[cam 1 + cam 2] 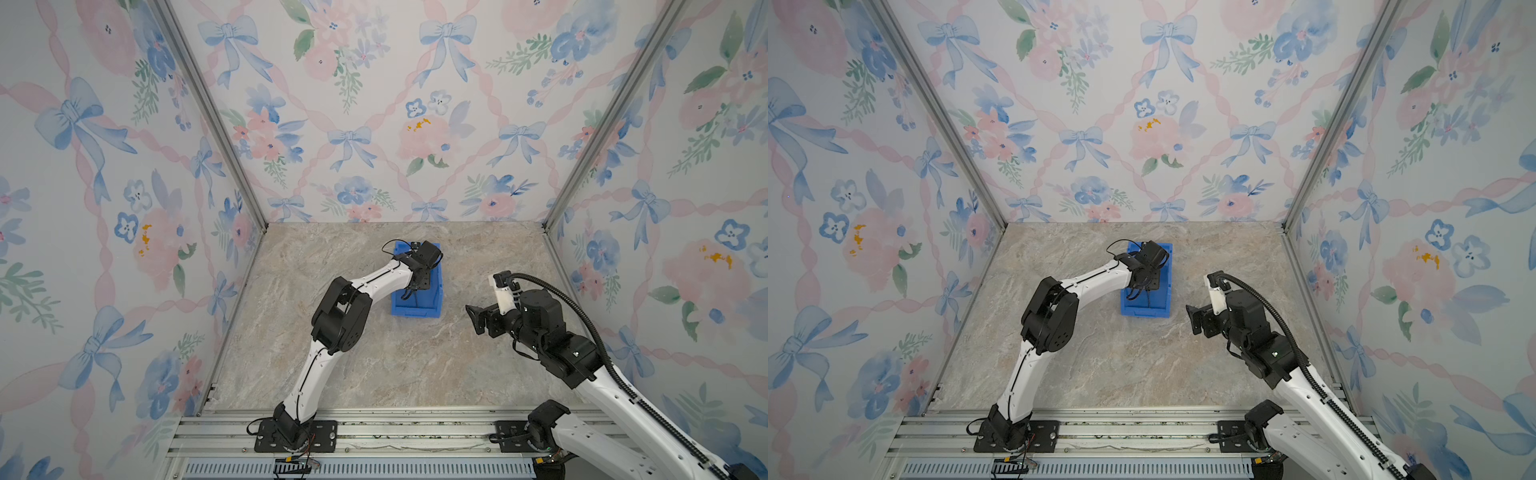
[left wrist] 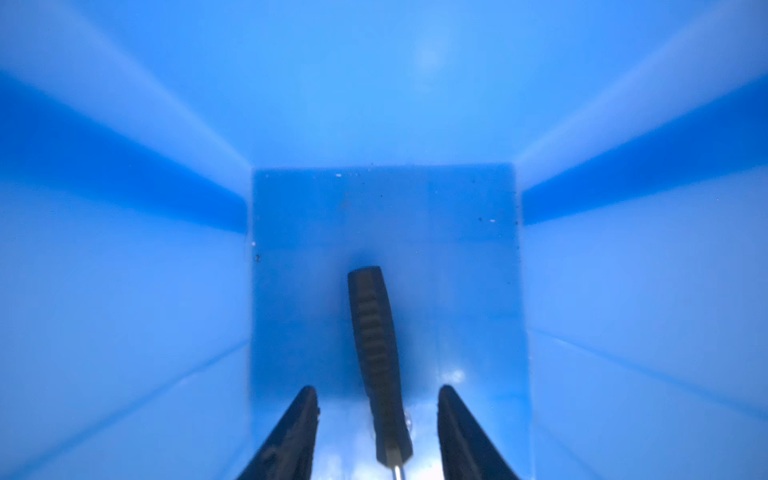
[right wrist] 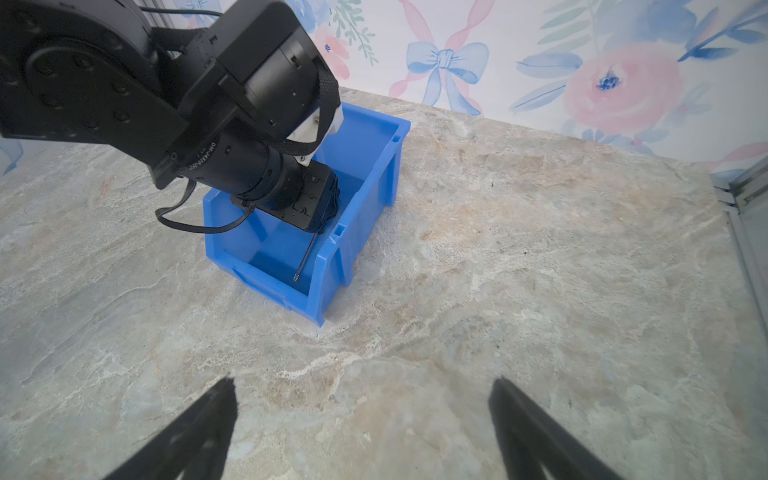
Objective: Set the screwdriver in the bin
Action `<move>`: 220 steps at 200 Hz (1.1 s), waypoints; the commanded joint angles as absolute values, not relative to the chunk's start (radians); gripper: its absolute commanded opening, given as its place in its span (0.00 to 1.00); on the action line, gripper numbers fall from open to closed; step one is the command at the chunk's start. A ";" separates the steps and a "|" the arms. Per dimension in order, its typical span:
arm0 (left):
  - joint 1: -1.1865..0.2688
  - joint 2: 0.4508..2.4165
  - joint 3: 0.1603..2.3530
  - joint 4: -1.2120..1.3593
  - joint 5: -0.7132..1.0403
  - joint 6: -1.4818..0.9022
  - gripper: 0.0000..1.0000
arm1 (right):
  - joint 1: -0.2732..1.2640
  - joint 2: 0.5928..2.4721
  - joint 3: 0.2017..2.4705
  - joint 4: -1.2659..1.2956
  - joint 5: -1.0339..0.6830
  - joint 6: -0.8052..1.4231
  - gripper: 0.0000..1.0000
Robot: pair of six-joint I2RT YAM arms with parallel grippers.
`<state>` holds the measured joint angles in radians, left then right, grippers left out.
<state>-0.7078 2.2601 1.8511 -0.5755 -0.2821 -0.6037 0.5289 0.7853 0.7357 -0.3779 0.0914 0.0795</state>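
The blue bin (image 1: 415, 310) (image 1: 1144, 311) stands mid-table in both top views. My left gripper (image 2: 377, 388) reaches down inside it, with blue walls (image 2: 124, 291) all round. The screwdriver (image 2: 376, 353) lies between the jaws, black handle pointing away, a gap showing on each side of it. The jaws are open and touch nothing. From the right wrist view the silver shaft (image 3: 305, 257) slants down inside the bin (image 3: 332, 266) below the left gripper (image 3: 320, 208). My right gripper (image 3: 363, 380) (image 1: 478, 318) hovers open and empty over the table, right of the bin.
The marbled table (image 1: 374, 365) is walled by floral panels on three sides, with metal posts (image 1: 257, 208) at the back corners. An aluminium rail (image 1: 395, 432) carrying both arm bases runs along the front edge.
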 commanded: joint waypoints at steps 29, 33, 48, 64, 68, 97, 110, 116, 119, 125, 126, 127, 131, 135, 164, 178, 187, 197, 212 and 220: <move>-0.770 1.983 1.700 -0.584 -0.324 -0.617 0.69 | 0.510 0.658 0.650 -0.397 0.158 0.135 0.97; -0.773 1.961 1.679 -0.583 -0.326 -0.619 0.71 | 0.507 0.643 0.640 -0.393 0.163 0.140 0.97; -0.786 1.871 1.594 -0.581 -0.337 -0.636 0.80 | 0.497 0.583 0.600 -0.389 0.179 0.155 0.97; -0.801 1.776 1.510 -0.580 -0.359 -0.639 0.87 | 0.486 0.536 0.580 -0.402 0.203 0.166 0.97; -0.803 1.752 1.489 -0.580 -0.364 -0.640 0.87 | 0.483 0.523 0.576 -0.411 0.216 0.170 0.97; -0.804 1.589 1.362 -0.580 -0.391 -0.635 0.91 | 0.461 0.489 0.564 -0.437 0.259 0.188 0.97; -0.802 1.528 1.318 -0.580 -0.404 -0.611 0.97 | 0.451 0.497 0.560 -0.439 0.281 0.198 0.97; -0.799 1.501 1.298 -0.579 -0.411 -0.598 0.97 | 0.448 0.504 0.557 -0.437 0.288 0.203 0.97; -0.798 1.489 1.286 -0.579 -0.416 -0.591 0.97 | 0.444 0.508 0.556 -0.437 0.293 0.206 0.97; -0.794 1.465 1.264 -0.575 -0.428 -0.576 0.97 | 0.440 0.517 0.555 -0.433 0.304 0.216 0.97; -0.794 1.461 1.260 -0.575 -0.430 -0.574 0.98 | 0.438 0.519 0.554 -0.433 0.309 0.218 0.97; -0.793 1.457 1.255 -0.575 -0.431 -0.572 0.98 | 0.438 0.520 0.554 -0.433 0.311 0.219 0.97; -0.787 1.442 1.238 -0.573 -0.441 -0.565 0.98 | 0.434 0.526 0.551 -0.430 0.320 0.227 0.97; -0.780 1.426 1.219 -0.569 -0.447 -0.557 0.98 | 0.430 0.532 0.551 -0.426 0.334 0.236 0.97; -0.688 1.308 1.050 -0.506 -0.458 -0.500 0.97 | 0.413 0.542 0.517 -0.402 0.425 0.263 0.97; -0.617 1.255 0.974 -0.480 -0.453 -0.498 0.98 | 0.410 0.520 0.495 -0.403 0.472 0.261 0.97; -0.570 1.219 0.925 -0.462 -0.441 -0.487 0.98 | 0.407 0.505 0.469 -0.385 0.471 0.228 0.97; -0.523 1.173 0.870 -0.430 -0.418 -0.459 0.98 | 0.406 0.481 0.439 -0.369 0.483 0.199 0.97; -0.454 1.100 0.765 -0.346 -0.390 -0.412 0.98 | 0.402 0.451 0.399 -0.355 0.501 0.172 0.97; -0.416 1.060 0.712 -0.312 -0.374 -0.396 0.98 | 0.398 0.437 0.380 -0.346 0.511 0.155 0.97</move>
<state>-0.4946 1.1625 0.8303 -0.4355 -0.4171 -0.4843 0.4118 0.4812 0.4320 -0.3851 0.4435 0.2127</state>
